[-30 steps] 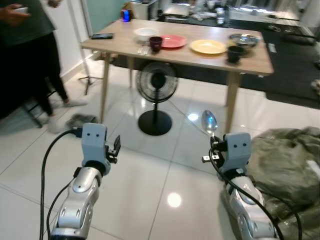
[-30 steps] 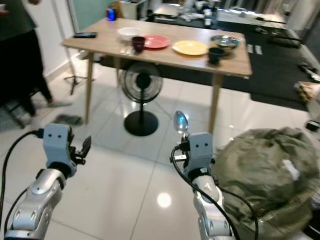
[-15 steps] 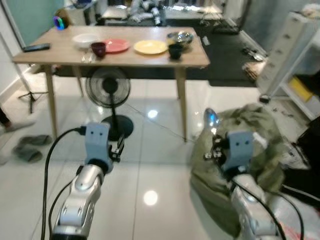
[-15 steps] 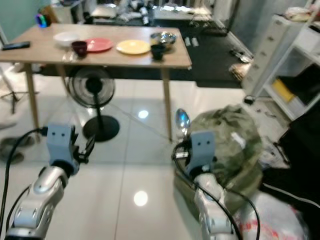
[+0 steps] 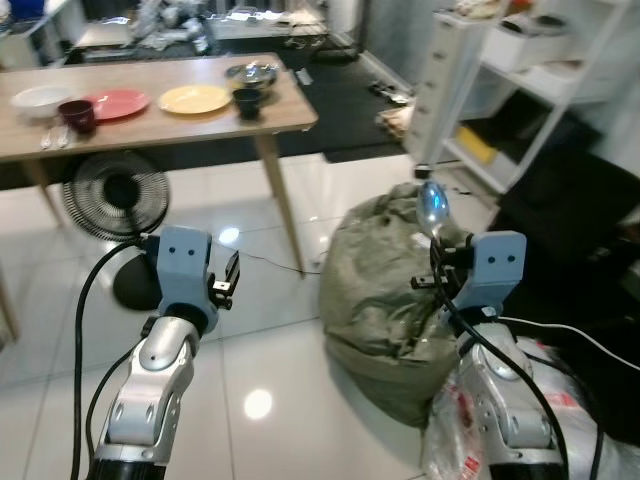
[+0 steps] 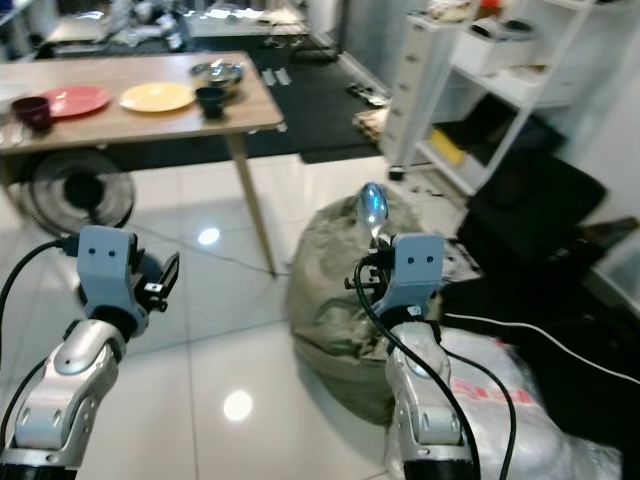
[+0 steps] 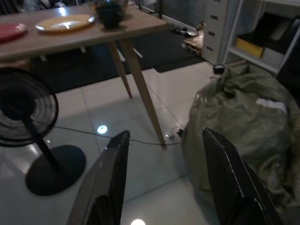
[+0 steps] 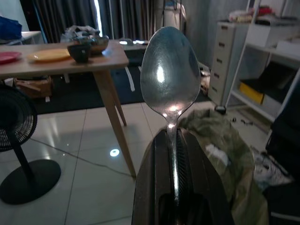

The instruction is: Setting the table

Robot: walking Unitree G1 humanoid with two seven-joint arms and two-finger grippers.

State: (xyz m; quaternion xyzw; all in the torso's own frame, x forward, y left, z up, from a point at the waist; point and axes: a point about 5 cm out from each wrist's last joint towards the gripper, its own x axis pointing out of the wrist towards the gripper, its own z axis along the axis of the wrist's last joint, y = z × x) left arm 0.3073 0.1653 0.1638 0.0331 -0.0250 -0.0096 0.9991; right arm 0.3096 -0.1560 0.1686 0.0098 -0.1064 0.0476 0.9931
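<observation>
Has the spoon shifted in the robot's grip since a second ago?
No. The spoon sticks up from the right gripper just as before; the table slid left because the camera turned.

Bright indoor light glares off the glossy floor [image 5: 258, 403]; wrist views dimmer.

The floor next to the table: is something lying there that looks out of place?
Yes. A big crumpled olive-green bag slumps on the white tiled floor beside the wooden table, an odd thing in a walkway.
</observation>
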